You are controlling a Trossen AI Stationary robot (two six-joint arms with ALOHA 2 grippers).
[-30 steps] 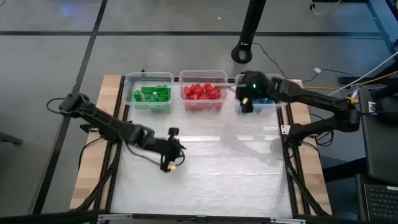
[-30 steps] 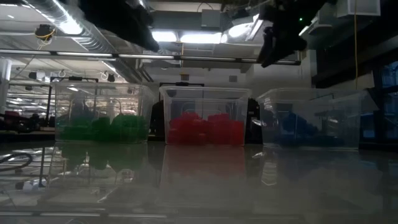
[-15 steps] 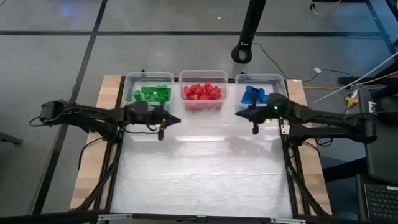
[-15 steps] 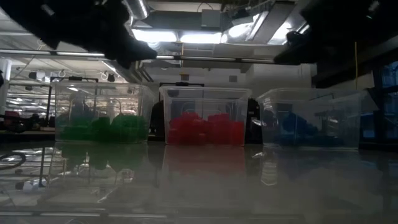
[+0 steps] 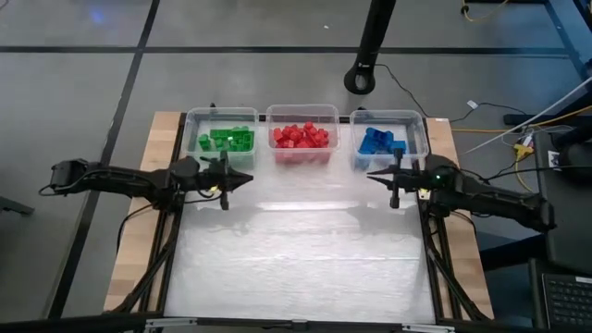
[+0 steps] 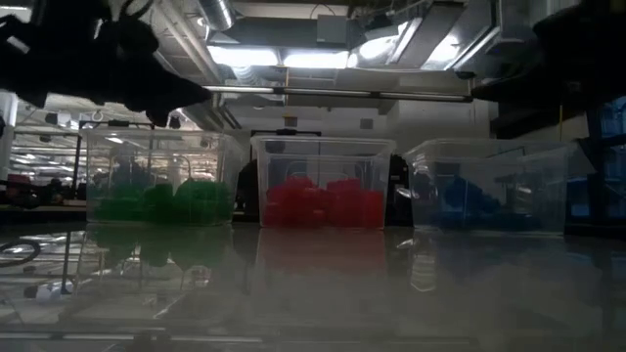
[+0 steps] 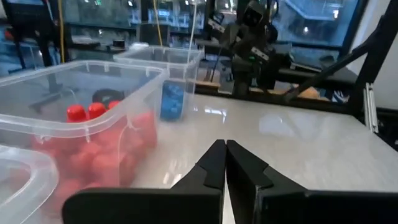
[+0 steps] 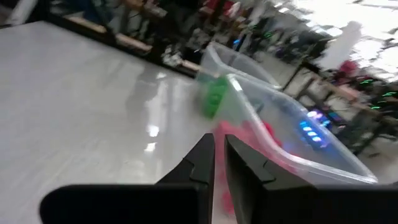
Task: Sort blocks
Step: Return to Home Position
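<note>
Blocks (image 5: 300,136) lie sorted by colour in the bins (image 5: 301,108), so the left gripper (image 5: 242,179) and right gripper (image 5: 375,175), both empty and virtually closed, seemingly need only parking.

Small studded blocks lie in three jumbled heaps, sorted by colour. The green blocks (image 5: 227,139) sit near the left fingers (image 5: 242,178), the blue blocks (image 5: 379,141) near the right fingers (image 5: 377,175), and the red blocks (image 5: 300,136) between both pairs, apart from all.
</note>
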